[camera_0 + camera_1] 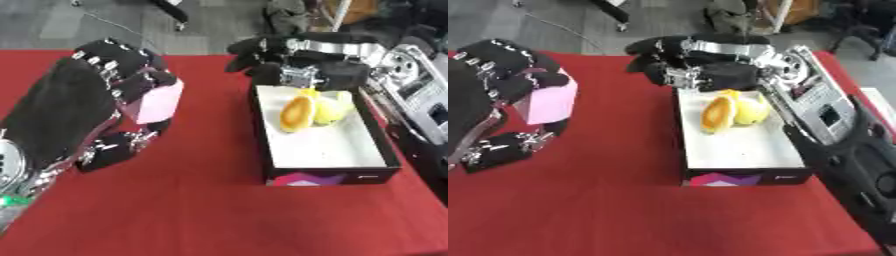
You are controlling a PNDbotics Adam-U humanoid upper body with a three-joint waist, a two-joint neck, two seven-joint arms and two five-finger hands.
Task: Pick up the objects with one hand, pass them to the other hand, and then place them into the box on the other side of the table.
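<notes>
My left hand (74, 107) is raised over the left of the red table (201, 210), its fingers and thumb curled round a pale pink block (157, 103). My right hand (697, 62) hovers at the far end of the white box (737, 150), fingers open with nothing seen in them. Inside the box lie a yellow-orange bun-like piece (296, 114) and a yellow fruit-like piece (332, 109), close under the right hand.
The box has a black rim and a coloured front panel (306, 179). My right arm (833, 120) runs along the table's right edge. Grey floor and dark chair legs (175, 15) lie beyond the far edge.
</notes>
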